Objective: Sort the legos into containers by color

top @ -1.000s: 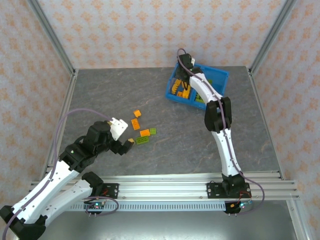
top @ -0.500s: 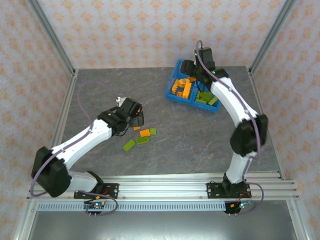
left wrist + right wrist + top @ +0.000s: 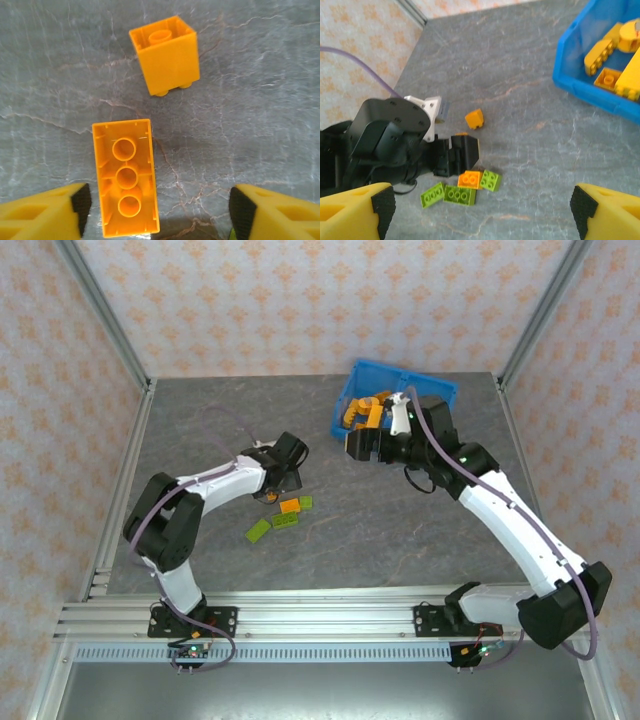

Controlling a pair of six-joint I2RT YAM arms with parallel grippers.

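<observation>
**Off-centre pick of an orange brick, with a second arm close by**

Nearest the bases, in the top view: three lime green bricks [image 3: 284,522] and a small orange brick [image 3: 290,506], bunched together on the table and not yet sorted.

Just beyond, at 12 o'clock of that bunch: left gripper [image 3: 155,202], fingers apart, clamped on nothing, straddling a long orange brick [image 3: 126,177] that lies hollow side up. Not centred in the gap: close to the finger at 9 o'clock, well clear of the one at 3 o'clock.

Likely fault on closing: contact on one side first. Hence a shove or a twist across the stone-patterned table [image 3: 250,125], a skewed corner grip, then a drop in transit.

At 12 o'clock of the long brick, apart from it: square orange brick [image 3: 165,55] tipped on its side, easily knocked by any sliding.

Farther out: right gripper [image 3: 482,206], fingers wide apart and empty, facing the same patch. Risk of the two arms meeting there.

Farthest, at 1 o'clock: blue bin [image 3: 580,80], orange bricks already in one compartment. Risk of a release too near the central wall, and so of orange landing in the wrong compartment.
</observation>
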